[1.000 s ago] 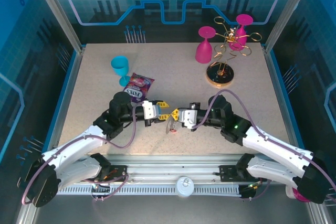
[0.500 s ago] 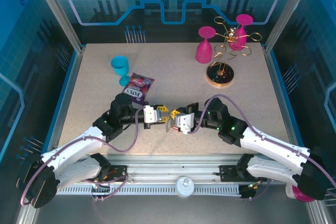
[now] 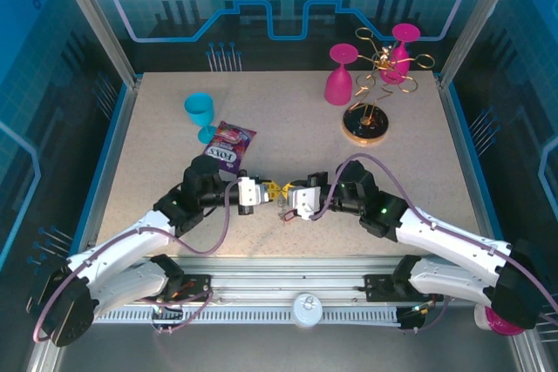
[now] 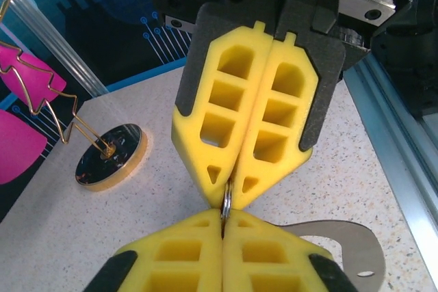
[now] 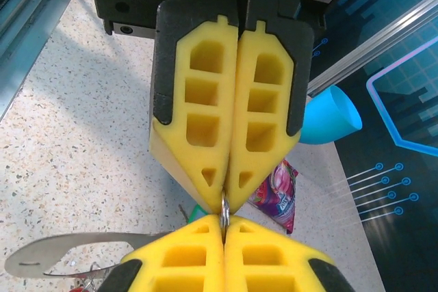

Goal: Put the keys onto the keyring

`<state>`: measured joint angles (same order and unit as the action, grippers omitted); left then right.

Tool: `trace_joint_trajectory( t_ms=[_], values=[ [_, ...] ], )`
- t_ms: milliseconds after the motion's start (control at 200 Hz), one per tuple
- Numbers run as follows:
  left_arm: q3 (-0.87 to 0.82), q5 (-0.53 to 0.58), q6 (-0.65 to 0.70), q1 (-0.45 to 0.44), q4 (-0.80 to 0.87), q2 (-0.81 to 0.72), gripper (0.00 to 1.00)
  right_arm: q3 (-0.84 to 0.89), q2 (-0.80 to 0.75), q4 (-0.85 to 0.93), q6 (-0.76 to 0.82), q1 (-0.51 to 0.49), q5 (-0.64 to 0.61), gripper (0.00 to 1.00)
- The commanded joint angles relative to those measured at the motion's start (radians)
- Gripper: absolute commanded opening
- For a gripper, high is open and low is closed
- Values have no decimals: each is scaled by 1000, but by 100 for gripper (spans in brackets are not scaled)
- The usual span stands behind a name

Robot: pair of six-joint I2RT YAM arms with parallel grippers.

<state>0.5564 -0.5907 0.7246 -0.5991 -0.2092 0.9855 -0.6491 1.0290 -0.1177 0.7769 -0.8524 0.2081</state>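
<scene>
My left gripper [image 3: 273,188] and right gripper [image 3: 286,194] meet tip to tip near the table's front middle. Both are shut on one small metal ring [image 4: 225,200], seen edge-on between the yellow pads [image 5: 224,210]. In the left wrist view my left gripper [image 4: 223,222] fills the bottom, and the flat grey keyring [image 4: 342,245] lies just right of it. In the right wrist view the keyring [image 5: 68,252] reaches left from under my right gripper [image 5: 224,223]. A sliver of green tag [image 5: 198,210] peeks behind the fingers. A dark bit hangs below the tips [image 3: 282,213]. The keys' blades are hidden.
A purple snack packet [image 3: 229,145] and a blue cup [image 3: 200,114] sit behind the left arm. Two pink glasses [image 3: 340,77] and the gold wire rack on its round base [image 3: 366,126] stand at the back right. The table's metal front rail [image 4: 404,162] runs close by.
The left gripper has closed its fingers, and both grippers have hardly moved. Their tips now touch on the small ring.
</scene>
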Motion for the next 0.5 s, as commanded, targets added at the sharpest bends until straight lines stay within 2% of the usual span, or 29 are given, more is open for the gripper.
trace_joint_trajectory(
  t_ms=[0,105,170,210,355,495],
  values=[
    [-1,-6,15,-6,13,-19,0,-34,-2,0,-42,-8,49,0],
    [6,-5,16,-8,23,-20,0,-35,-1,12,-83,9,59,1],
    [19,10,3,-8,39,-18,0,-35,-4,18,-143,29,49,28],
    [36,32,-23,-7,59,-15,0,-35,-12,23,-187,44,25,35],
    [185,117,-187,-7,289,17,0,-5,-91,46,-371,100,-71,44],
    [342,296,-500,-8,514,76,0,-14,-162,131,-486,103,-105,43]
  ],
)
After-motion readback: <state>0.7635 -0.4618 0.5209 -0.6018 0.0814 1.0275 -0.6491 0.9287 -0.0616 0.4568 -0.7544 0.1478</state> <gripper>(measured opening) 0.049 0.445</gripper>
